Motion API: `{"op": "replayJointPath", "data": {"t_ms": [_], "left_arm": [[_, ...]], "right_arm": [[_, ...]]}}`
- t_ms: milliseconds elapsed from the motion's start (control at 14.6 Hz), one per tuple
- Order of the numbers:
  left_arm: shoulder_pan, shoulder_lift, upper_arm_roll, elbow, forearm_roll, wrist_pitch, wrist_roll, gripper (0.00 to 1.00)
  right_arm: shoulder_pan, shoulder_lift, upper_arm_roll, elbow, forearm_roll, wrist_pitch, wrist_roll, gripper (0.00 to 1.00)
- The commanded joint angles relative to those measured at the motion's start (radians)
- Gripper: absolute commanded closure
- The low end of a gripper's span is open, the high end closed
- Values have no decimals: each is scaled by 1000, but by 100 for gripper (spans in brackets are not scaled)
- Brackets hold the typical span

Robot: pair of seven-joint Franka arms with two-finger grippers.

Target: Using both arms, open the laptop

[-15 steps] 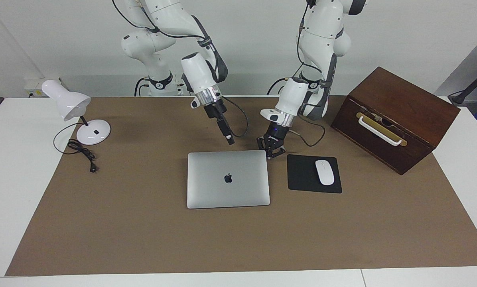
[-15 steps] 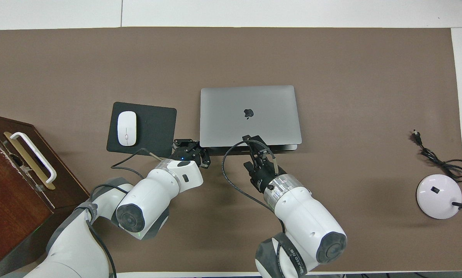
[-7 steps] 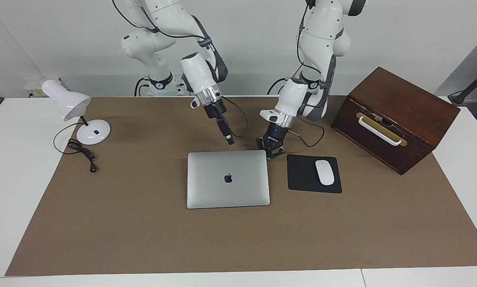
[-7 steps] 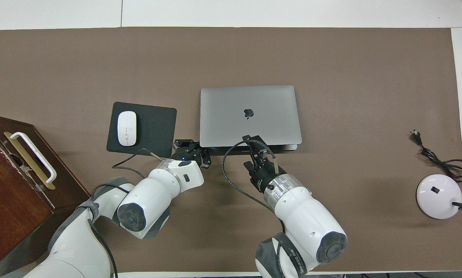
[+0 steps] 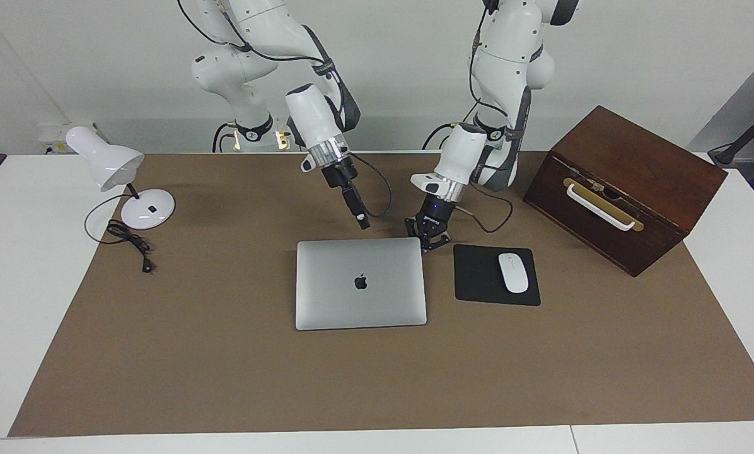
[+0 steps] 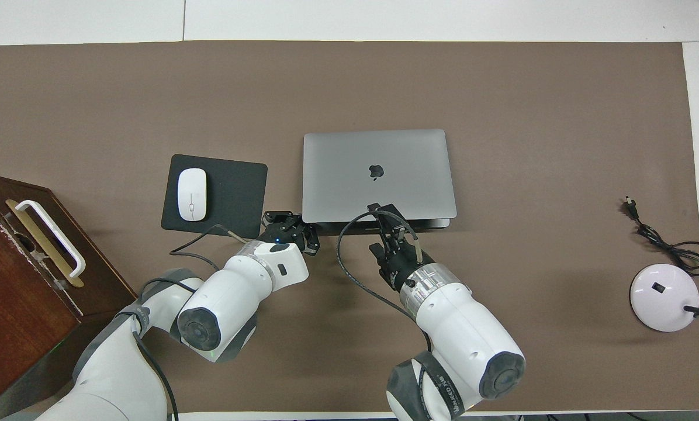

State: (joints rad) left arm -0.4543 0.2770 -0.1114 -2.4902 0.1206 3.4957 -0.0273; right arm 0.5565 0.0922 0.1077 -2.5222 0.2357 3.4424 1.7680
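Observation:
The silver-grey laptop (image 5: 360,284) (image 6: 379,175) lies slightly open in the middle of the brown mat, logo up. My left gripper (image 5: 429,243) (image 6: 291,222) is shut and sits low at the laptop's corner nearest the robots, toward the left arm's end of the table. I cannot see whether it touches the corner. My right gripper (image 5: 364,222) (image 6: 380,209) hangs tilted in the air over the laptop's edge nearest the robots, near that edge's middle. It holds nothing that I can see.
A black mouse pad (image 5: 478,277) with a white mouse (image 5: 513,272) lies beside the laptop toward the left arm's end. A brown wooden box (image 5: 623,189) stands past it. A white desk lamp (image 5: 131,183) and its cord (image 5: 128,243) are at the right arm's end.
The left arm's wrist has not moved. The laptop stays slightly open and the right arm has not moved.

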Motion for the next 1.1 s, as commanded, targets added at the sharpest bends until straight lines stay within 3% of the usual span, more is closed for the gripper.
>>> {"op": "replayJointPath", "data": {"t_ms": [0,1027], "left_arm": [[-4,41,1,17,21,11,-16,100],[-29,48,2,31,11,12,-14,100]], "right_arm": [[-15,38,6,5,19,47,-48,3],[-67,112,1,95,17,47,-116,3]]}}
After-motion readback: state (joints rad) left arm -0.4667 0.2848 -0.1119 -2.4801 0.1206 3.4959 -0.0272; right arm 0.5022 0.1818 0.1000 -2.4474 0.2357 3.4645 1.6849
